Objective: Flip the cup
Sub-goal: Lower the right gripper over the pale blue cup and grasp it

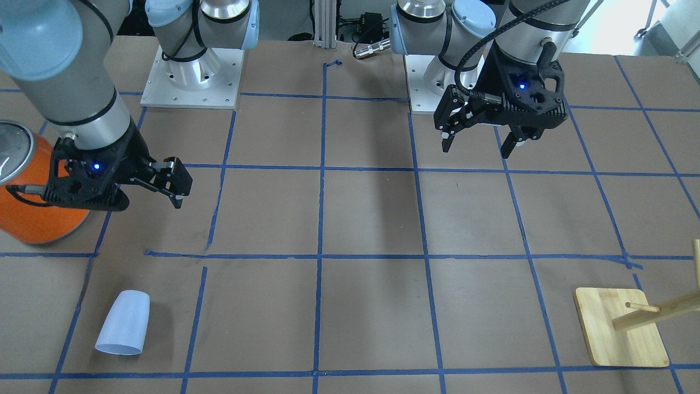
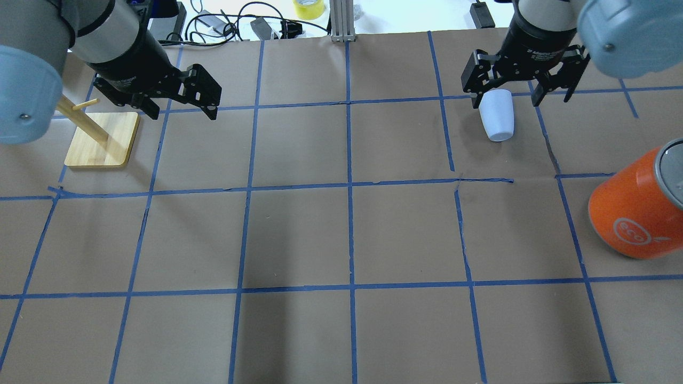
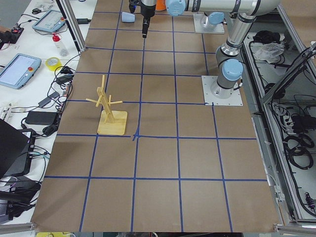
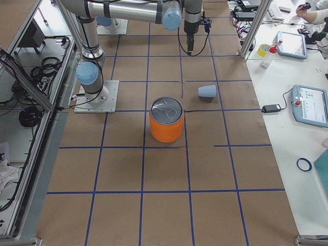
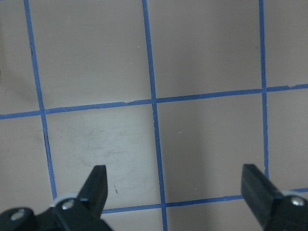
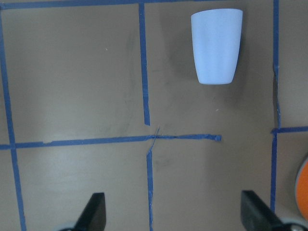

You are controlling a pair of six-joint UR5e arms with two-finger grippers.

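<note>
The cup [image 1: 124, 323] is a small pale blue tumbler lying on its side on the brown paper, wide rim pointing away from the robot. It also shows in the overhead view [image 2: 497, 114] and the right wrist view [image 6: 216, 45]. My right gripper [image 2: 515, 98] hangs open and empty above the table, off to the side of the cup; its fingertips [image 6: 96, 207] are wide apart. It also shows in the front view [image 1: 175, 189]. My left gripper [image 2: 184, 113] is open and empty, far from the cup, and its view [image 5: 175, 192] shows only bare paper.
A large orange can [image 2: 632, 213] with a silver lid [image 1: 33, 213] stands right of the cup, close to the right arm. A wooden peg stand on a square base [image 2: 101, 141] stands clear of the left arm. Blue tape lines grid the brown table.
</note>
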